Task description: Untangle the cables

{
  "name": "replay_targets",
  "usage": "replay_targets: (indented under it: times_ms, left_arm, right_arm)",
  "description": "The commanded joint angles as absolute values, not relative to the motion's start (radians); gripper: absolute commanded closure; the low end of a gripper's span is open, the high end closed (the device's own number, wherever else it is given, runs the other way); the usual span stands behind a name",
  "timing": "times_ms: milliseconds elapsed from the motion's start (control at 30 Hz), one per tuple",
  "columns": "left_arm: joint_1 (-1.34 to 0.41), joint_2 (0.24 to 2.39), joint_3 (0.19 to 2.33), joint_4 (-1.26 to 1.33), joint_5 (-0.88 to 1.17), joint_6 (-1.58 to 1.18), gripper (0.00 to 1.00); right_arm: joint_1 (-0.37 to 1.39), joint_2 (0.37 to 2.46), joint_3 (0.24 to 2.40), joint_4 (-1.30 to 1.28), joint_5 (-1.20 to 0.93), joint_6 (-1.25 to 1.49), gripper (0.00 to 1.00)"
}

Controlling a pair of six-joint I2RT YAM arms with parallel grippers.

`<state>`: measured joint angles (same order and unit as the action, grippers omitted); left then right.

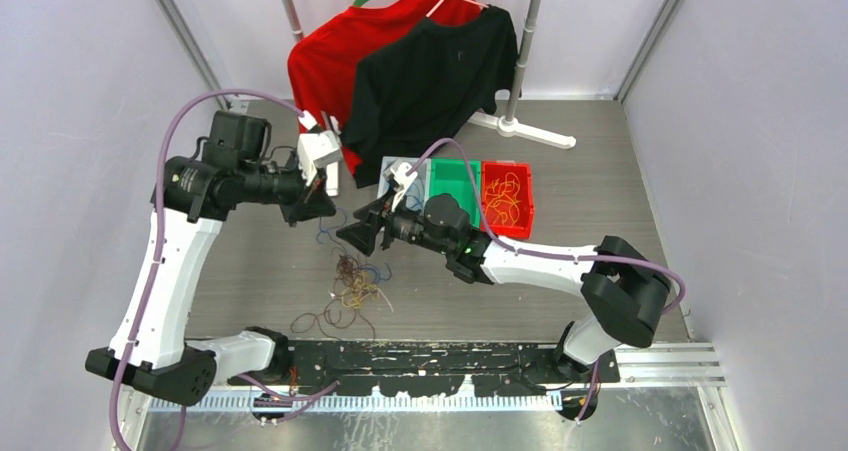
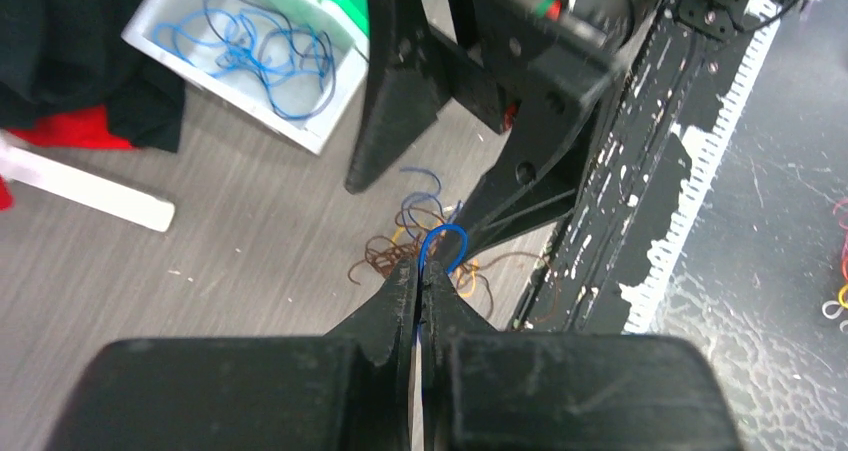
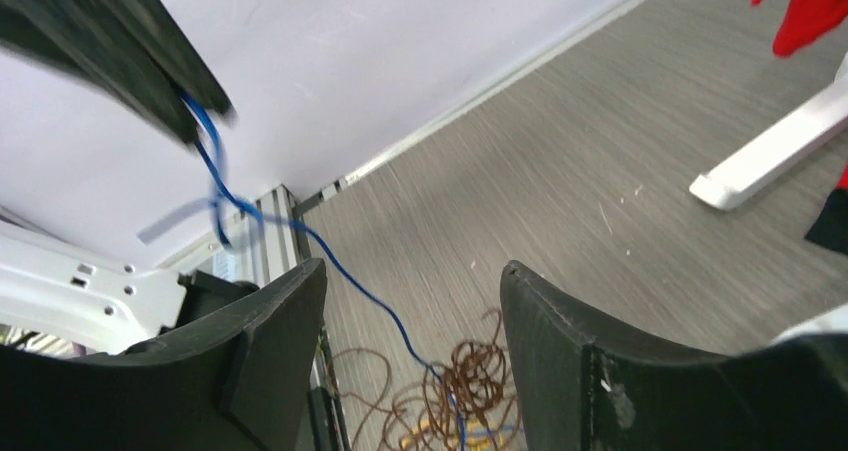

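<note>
Left tool pinches a thin blue cable running up from the brown-and-yellow tangle; right tool stands open

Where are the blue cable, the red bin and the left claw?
blue cable (image 2: 447, 228), left wrist view, top of its loop.
red bin (image 1: 508, 232), top external view, near wall.
left claw (image 2: 422, 269), left wrist view, between its fingertips.

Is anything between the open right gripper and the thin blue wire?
Nothing visible. The thin blue wire runs through bare air from the shut left gripper down past the right gripper into the brown wire tangle.
</note>
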<state>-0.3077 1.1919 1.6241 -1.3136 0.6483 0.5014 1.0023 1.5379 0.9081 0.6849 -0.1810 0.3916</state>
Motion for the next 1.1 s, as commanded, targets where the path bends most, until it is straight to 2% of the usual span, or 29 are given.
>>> replay_targets:
  times_ms: [0,300,567,700,833,1067]
  left_arm:
    - [-0.313,1.196,1.743,-1.258,0.661,0.459,1.00]
    - [-0.332,1.203,1.828,-1.238,0.673,0.407,1.00]
    - [-0.369,1.212,1.856,-1.224,0.670,0.378,1.00]
    - [-0.385,1.228,1.902,-1.229,0.671,0.362,1.00]
    - [-0.400,1.247,1.970,-1.241,0.669,0.360,1.00]
    - [-0.407,1.314,2.147,-1.247,0.667,0.351,1.00]
  right_arm:
    - [1.010,1.491,0.866,0.738,-0.167,0.412,0.31]
    - [1.009,1.437,0.793,0.839,-0.257,0.433,0.29]
    - [1.029,1.505,0.940,0.810,-0.291,0.391,0.29]
    - [1.038,1.564,1.015,0.741,-0.226,0.361,0.36]
    - [1.039,1.605,1.028,0.753,-0.195,0.374,0.49]
    - [1.039,1.673,0.978,0.776,-0.135,0.401,0.53]
